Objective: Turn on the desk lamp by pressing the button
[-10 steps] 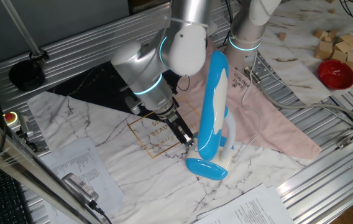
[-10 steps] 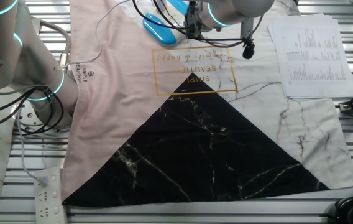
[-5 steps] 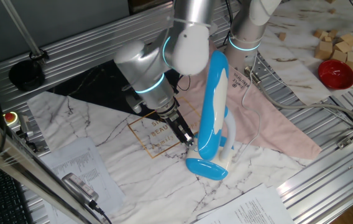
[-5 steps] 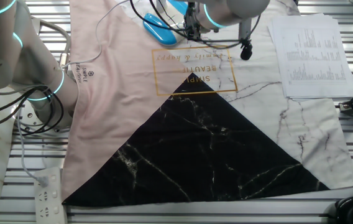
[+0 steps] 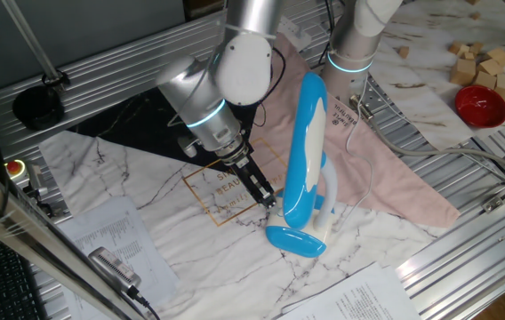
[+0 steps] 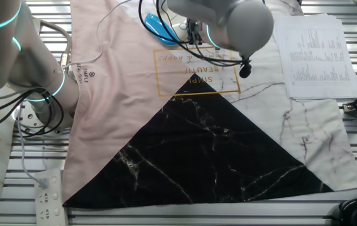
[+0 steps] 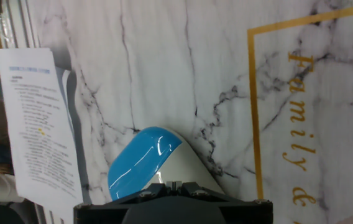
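Observation:
The desk lamp stands on the marble-print cloth, with its long blue head (image 5: 305,147) upright over a white neck and a blue oval base (image 5: 294,240). My gripper (image 5: 270,203) points down at the left side of the lamp, just above the base, with its fingers shut together. In the hand view the fingertips (image 7: 173,185) sit at the bottom edge, right over the blue and white base (image 7: 144,160). In the other fixed view only part of the lamp (image 6: 155,28) shows; the fingers are beside it. I see no light from the lamp.
A second arm's base (image 5: 354,49) stands behind the lamp on a pink cloth (image 5: 386,182). A red bowl (image 5: 480,105) and wooden blocks (image 5: 484,62) lie at the far right. Printed sheets (image 5: 110,236) lie left, near a red button (image 5: 14,167).
The arm's upper links have swung to the left and turned. The fingertips have stayed by the lamp's base. The lamp has not moved.

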